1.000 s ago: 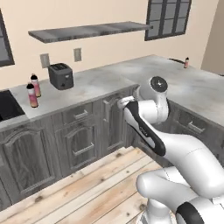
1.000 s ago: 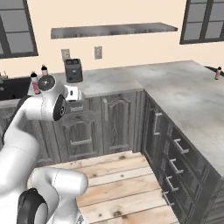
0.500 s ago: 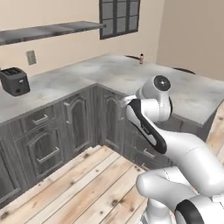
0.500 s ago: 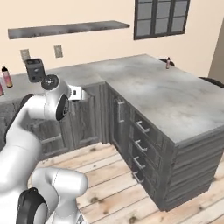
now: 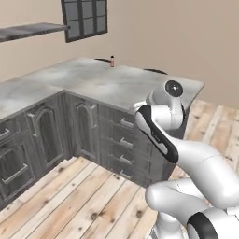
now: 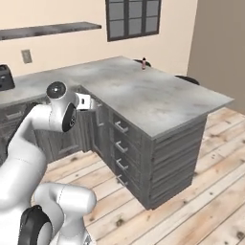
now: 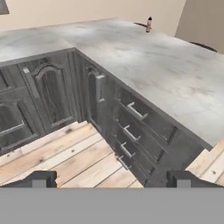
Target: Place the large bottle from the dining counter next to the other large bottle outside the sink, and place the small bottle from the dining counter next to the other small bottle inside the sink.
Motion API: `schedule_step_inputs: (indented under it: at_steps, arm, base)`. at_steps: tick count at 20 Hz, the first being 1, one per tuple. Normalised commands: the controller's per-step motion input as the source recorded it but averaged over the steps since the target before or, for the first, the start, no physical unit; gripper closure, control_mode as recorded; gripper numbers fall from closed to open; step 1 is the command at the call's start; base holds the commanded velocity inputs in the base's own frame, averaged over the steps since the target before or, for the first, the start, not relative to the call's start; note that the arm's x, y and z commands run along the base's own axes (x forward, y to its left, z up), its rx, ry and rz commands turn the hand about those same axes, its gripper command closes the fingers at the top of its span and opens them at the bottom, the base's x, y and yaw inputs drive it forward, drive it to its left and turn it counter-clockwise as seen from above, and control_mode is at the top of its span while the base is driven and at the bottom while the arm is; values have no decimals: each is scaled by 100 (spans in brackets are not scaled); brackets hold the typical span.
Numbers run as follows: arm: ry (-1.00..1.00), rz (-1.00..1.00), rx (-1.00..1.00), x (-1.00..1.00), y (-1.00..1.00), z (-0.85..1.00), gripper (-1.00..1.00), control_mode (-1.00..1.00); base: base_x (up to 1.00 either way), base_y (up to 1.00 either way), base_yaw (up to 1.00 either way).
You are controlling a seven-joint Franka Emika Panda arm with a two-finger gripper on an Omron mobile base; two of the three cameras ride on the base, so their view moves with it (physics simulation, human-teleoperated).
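A slim reddish bottle (image 7: 149, 24) with a dark cap stands upright at the far edge of the grey dining counter (image 7: 144, 65); it also appears as the bottle (image 5: 111, 61) and the bottle (image 6: 143, 63) in the base views. I cannot tell whether it is the large or the small one. The sink and the other bottles are out of view. My gripper (image 7: 111, 179) is open and empty, held in the air well short of the counter's corner, with dark fingertips (image 7: 39, 178) set wide apart. In the right base view the gripper (image 6: 88, 102) sits before the cabinet fronts.
Grey cabinets with drawers (image 7: 131, 131) run below the counter, above a wooden plank floor (image 7: 65, 157). A dark toaster (image 6: 4, 78) sits at the left edge. A wall shelf (image 6: 48, 29) and a window (image 6: 133, 18) lie beyond. Dark chair backs (image 6: 186, 80) stand behind the counter.
The whole picture has swung: the base has turned right, away from the sink wall and toaster toward the dining counter. The bottle there now appears further left in the base views. The gripper stays open.
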Motion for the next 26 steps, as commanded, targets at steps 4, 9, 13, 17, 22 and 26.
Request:
schedule_step_inputs:
  at_steps: [4, 9, 13, 17, 22, 26]
  arm:
    - [0, 0, 0, 0, 0, 0, -100, 100]
    - [0, 0, 0, 0, 0, 0, -100, 100]
    - [0, 0, 0, 0, 0, 0, -100, 100]
    - [0, 0, 0, 0, 0, 0, -100, 100]
    - [0, 0, 0, 0, 0, 0, -100, 100]
    - [0, 0, 0, 0, 0, 0, -100, 100]
  base:
    - [-26, -62, -33]
    - [-18, -68, -32]
    - [-10, -59, -36]
    - [0, -50, -40]
    - [24, -47, -40]
    - [72, -37, -30]
